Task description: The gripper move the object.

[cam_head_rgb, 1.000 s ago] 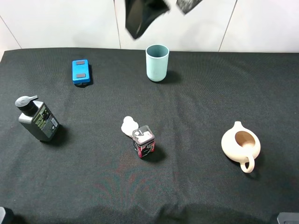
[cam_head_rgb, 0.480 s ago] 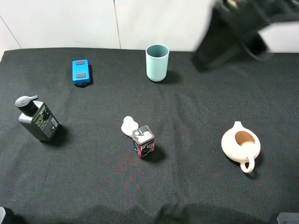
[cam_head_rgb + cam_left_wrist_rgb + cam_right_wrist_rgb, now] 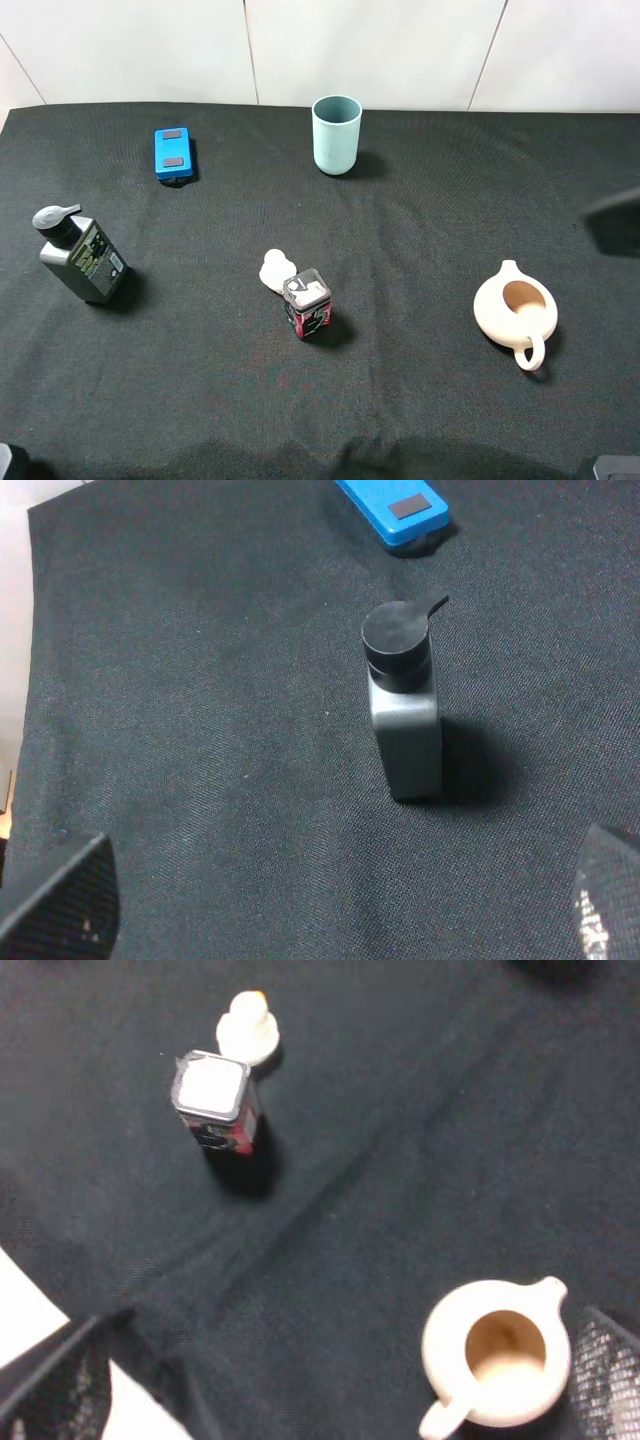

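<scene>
Ahead of the right fingers [image 3: 320, 1380], well apart from them: one tiny cream-white lumpy figurine [image 3: 247, 1028], round knob on a rounder base, standing upright on the black cloth-covered surface [image 3: 420, 230]. The right wrist view shows both finger tips at its lower corners, spread wide apart with nothing between them.

Just beside the figurine, on the side nearer those fingers: one small red-and-black square tin [image 3: 215, 1100] with a pale lid, apparently touching or nearly touching the figurine; which, I cannot tell. It stands partly in the line of approach.

Close under the right fingers: one beige teapot-like pitcher [image 3: 497, 1365] with handle, open mouth upward. Not the task's item.

Left fingers [image 3: 330, 900]: tips also wide apart, empty, standing over one grey pump bottle [image 3: 403, 710] with black cap; one flat blue rectangular case [image 3: 392, 510] lies beyond it. The figurine does not appear in that view.

Judgement: only part of the right gripper appears at the edge of the high view, where the figurine [image 3: 275, 270] sits near the surface's middle; the right arm has it in sight, so it seems better placed. The figurine has no marked long axis; closing across its base from the side away from the tin looks safest.
</scene>
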Robot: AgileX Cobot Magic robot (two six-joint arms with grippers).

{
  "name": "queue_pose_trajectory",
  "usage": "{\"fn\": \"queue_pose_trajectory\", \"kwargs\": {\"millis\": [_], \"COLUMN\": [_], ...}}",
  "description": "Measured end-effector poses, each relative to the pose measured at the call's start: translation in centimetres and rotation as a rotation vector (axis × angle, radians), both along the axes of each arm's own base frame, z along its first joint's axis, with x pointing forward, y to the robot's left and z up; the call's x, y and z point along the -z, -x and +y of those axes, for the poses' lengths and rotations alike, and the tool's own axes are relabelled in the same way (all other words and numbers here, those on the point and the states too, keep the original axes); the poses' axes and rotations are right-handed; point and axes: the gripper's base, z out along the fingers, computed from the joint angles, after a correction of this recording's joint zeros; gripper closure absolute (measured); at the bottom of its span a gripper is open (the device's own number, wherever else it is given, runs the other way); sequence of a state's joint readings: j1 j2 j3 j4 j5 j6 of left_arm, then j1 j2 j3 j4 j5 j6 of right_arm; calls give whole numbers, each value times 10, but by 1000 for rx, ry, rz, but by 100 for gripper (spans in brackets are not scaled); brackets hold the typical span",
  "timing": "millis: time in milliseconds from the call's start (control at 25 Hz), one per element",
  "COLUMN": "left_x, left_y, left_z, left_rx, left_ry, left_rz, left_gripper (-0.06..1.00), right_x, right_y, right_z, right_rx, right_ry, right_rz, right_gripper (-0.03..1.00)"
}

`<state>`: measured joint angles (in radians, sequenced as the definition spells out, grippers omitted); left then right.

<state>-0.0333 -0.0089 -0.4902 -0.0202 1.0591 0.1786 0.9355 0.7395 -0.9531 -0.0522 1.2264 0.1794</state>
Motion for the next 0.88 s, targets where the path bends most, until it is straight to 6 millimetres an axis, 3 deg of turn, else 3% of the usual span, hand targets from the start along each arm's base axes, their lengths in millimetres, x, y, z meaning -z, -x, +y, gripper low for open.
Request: {"fn": "queue_pose_trajectory", "kwargs": {"millis": [200,520,880], "left_x": [0,0,0], "left_y": [0,0,0], "left_z": [0,0,0], "left_rx": [0,0,0], "left_ry": [0,0,0], "left_rz": [0,0,0], "left_gripper": [-2,-2,-2], "right_x": [6,33,64], "right_y": [15,26,57], "right_z": [-29,-71,-90], "right_rx": [41,421,677], "right_ry": [-39,-25,-69], "right_rz": [-75,-146,-309], "right_gripper": [27,27,27]}}
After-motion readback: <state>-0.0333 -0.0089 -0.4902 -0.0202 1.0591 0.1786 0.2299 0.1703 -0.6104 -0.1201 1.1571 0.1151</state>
